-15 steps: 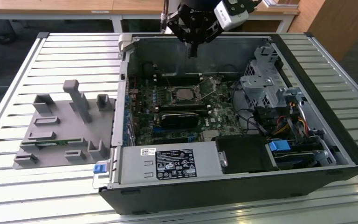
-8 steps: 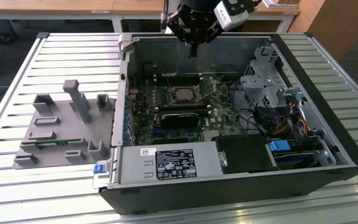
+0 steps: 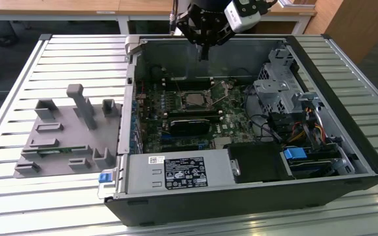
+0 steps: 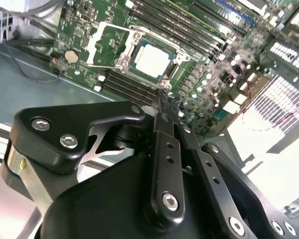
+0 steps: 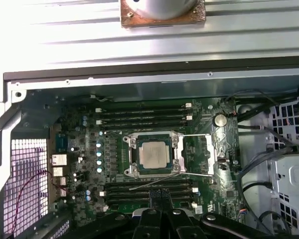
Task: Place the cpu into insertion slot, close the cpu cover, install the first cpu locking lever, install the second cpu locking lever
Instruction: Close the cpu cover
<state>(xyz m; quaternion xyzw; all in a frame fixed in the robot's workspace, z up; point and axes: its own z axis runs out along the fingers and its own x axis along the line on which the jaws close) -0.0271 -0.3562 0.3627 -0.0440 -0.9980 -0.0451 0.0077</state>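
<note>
On the slatted table (image 3: 18, 73), at the exterior view's left, a grey plastic rack (image 3: 64, 130) with upright posts is set just beside the open computer case (image 3: 131, 59). Inside the case a green board (image 3: 151, 105) is laid flat. The cpu (image 3: 194, 100) is seated in the insertion slot (image 5: 131, 158), its silvery top left bare. The cpu cover (image 5: 211, 154) is swung open beside the slot, and a thin metal lever (image 5: 154, 184) is slanted between the slot and the long black slots (image 5: 144, 190). The gripper (image 3: 204, 53) is hung above the far part of the case, its fingers pressed together on nothing. Nearer the camera a black module (image 3: 190, 125) and a labelled metal box (image 3: 175, 172) are seen. At the right, a drive cage (image 3: 277, 91) and coloured cables (image 3: 307, 130) are packed in.
</note>
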